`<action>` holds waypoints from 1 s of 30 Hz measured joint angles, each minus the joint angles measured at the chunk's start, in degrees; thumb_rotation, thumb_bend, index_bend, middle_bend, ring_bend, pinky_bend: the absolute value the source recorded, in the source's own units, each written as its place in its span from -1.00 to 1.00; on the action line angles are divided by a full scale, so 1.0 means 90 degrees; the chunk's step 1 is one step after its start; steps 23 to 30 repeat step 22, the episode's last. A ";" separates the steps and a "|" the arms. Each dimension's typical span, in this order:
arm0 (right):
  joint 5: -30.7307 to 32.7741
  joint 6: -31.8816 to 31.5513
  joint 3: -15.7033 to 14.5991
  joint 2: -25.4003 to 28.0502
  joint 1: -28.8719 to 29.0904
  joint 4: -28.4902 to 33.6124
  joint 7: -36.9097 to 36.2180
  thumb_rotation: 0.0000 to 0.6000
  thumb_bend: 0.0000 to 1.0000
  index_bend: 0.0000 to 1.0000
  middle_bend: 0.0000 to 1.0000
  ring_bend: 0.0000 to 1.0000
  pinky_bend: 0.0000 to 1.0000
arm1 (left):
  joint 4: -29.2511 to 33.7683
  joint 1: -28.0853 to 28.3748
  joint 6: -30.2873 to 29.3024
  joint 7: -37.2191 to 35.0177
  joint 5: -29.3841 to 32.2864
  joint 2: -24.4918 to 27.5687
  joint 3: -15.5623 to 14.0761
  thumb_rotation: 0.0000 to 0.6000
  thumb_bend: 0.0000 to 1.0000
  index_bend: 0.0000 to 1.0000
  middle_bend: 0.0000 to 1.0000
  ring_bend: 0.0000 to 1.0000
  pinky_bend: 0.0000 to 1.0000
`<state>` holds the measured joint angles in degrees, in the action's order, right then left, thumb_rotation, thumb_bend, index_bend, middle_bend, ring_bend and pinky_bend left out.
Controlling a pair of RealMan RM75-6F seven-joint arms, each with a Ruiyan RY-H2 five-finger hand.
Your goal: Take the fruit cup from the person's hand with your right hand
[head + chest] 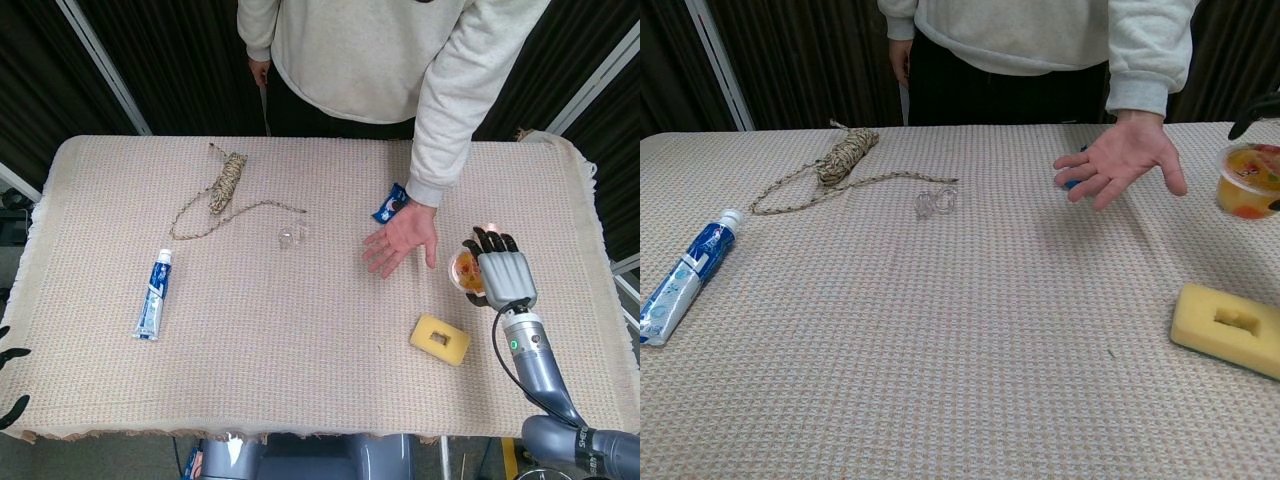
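The fruit cup [463,268] is a clear tub of orange fruit with a printed lid. My right hand [503,275] grips it from the right side, low over the table at the right. In the chest view the fruit cup [1245,185] sits at the right edge, with only dark fingertips [1258,108] of that hand showing around it. The person's hand [402,240] hovers palm-up and holds nothing, just left of the cup, and appears again as the person's hand [1125,160]. My left hand [8,380] shows only spread dark fingertips at the lower left edge.
A yellow sponge [440,339] lies in front of the cup. An egg [487,227] peeks out behind my right hand. A blue packet [388,203] lies by the person's wrist. Further left are a clear small object [291,235], a twine ball [228,180] and a toothpaste tube [154,295].
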<state>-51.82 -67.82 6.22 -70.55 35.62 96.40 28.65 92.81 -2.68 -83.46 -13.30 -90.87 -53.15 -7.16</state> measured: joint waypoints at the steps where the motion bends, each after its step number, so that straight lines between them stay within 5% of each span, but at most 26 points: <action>1: -0.0061 -0.0057 0.0003 -0.0010 -0.0012 -0.0011 0.0011 1.00 -0.80 -0.70 -1.00 -1.00 -0.88 | -0.0004 0.0001 0.0000 -0.0004 -0.0002 0.0000 0.0000 1.00 -0.27 -0.52 -1.00 -1.00 -1.00; 15: -0.1412 -0.1034 -0.0404 0.0474 -0.0784 0.0104 -0.0431 1.00 -0.81 -0.70 -1.00 -1.00 -0.98 | -0.0007 -0.0001 -0.0001 0.0018 0.0010 -0.0011 0.0006 1.00 -0.27 -0.52 -1.00 -1.00 -1.00; 22: -0.2558 -0.2276 -0.0828 0.0391 -0.1585 -0.0859 -0.1308 1.00 -0.80 -0.89 -1.00 -1.00 -1.00 | 0.0009 -0.0005 -0.0010 0.0039 0.0006 -0.0009 0.0005 1.00 -0.27 -0.53 -1.00 -1.00 -1.00; 30: -0.2558 -0.2276 -0.0828 0.0391 -0.1585 -0.0859 -0.1308 1.00 -0.80 -0.89 -1.00 -1.00 -1.00 | 0.0009 -0.0005 -0.0010 0.0039 0.0006 -0.0009 0.0005 1.00 -0.27 -0.53 -1.00 -1.00 -1.00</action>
